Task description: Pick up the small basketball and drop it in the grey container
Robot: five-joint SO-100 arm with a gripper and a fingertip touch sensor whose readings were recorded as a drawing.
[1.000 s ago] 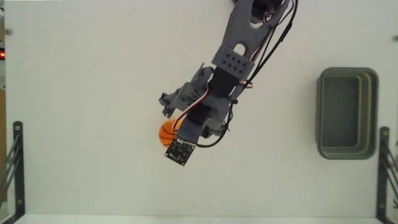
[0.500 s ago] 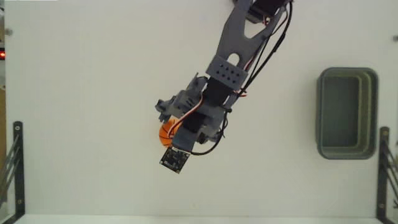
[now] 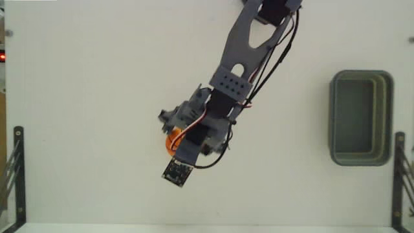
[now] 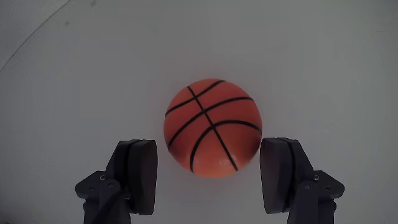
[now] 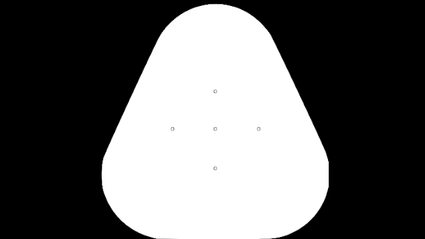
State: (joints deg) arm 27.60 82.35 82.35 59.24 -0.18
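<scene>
Gripper: in the wrist view the gripper (image 4: 210, 177) enters from 6 o'clock with its two fingers spread wide; one dark pad (image 4: 140, 176) sits at 7 o'clock of the picture, the other at 5 o'clock.
Grip: the fingers flank the lower part of the ball; a thin gap shows at each side, so neither pad clearly touches it.
Ball: the ball (image 4: 212, 127) is orange with black seams and rests on the white table (image 4: 323, 56) at the middle of the wrist view, just at 12 o'clock of the gripper.
Ball from above: in the fixed view only an orange sliver of the ball (image 3: 170, 140) shows, at 9 o'clock of the wrist, the rest hidden under the arm.
Arm: in the fixed view the grey arm (image 3: 240, 55) reaches from 12 o'clock of the picture down toward the centre; a small black camera board (image 3: 176, 173) sits at its low end.
Tub: the grey tub (image 3: 360, 158) lies at 3 o'clock of the fixed view, well apart from arm and ball, long side running 12 to 6 o'clock.
Table edges: dark clamps (image 3: 17, 168) stand at the lower side edges of the fixed view.
</scene>
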